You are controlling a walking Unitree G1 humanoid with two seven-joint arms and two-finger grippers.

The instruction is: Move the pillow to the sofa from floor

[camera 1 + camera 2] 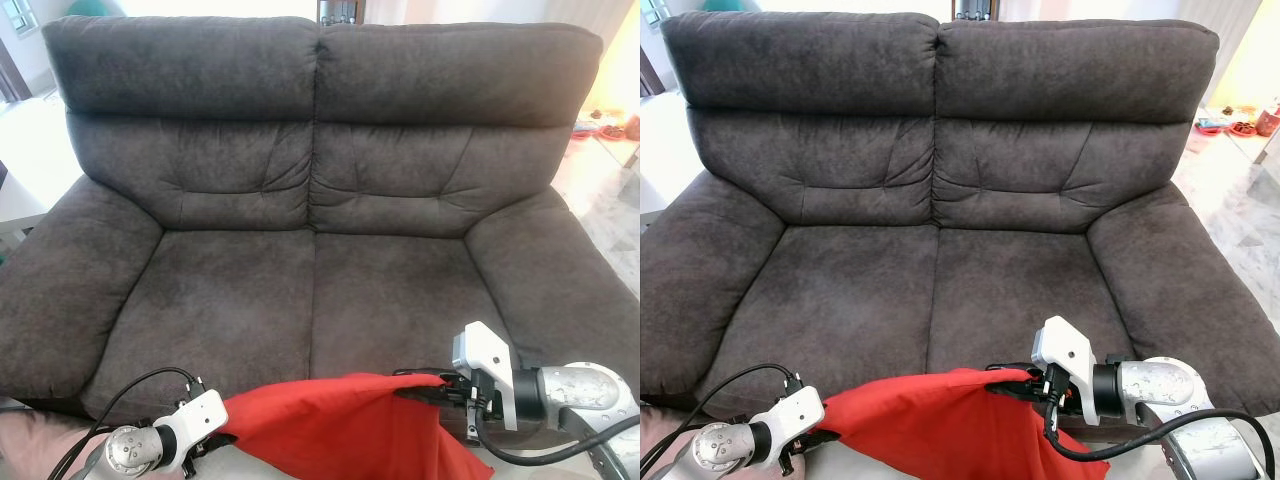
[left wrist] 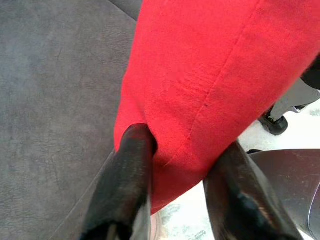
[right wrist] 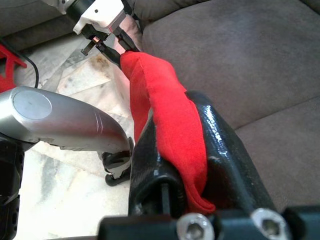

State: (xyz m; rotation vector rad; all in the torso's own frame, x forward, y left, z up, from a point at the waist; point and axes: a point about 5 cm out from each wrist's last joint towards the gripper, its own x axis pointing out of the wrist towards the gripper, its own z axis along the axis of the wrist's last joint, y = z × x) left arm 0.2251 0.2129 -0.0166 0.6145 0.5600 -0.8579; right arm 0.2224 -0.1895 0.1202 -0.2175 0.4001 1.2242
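I hold the red fabric pillow (image 1: 340, 425) just in front of the sofa (image 1: 320, 220), level with the seat's front edge, stretched between both arms. My left gripper (image 2: 172, 165) pinches one stitched corner between its glossy black fingers, and my right gripper (image 3: 187, 150) is clamped over the opposite edge. The two-seat sofa is dark grey, suede-like and deeply padded, its cushions bare.

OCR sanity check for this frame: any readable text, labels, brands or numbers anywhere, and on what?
None readable.
Red pillow: plain fabric, no tag or print in view.
Dark grey sofa: no label.
Left claw and right claw, both gripping the pillow: no markings on the black fingers or white housings.
Small items on the side table: too small and blurred to read.
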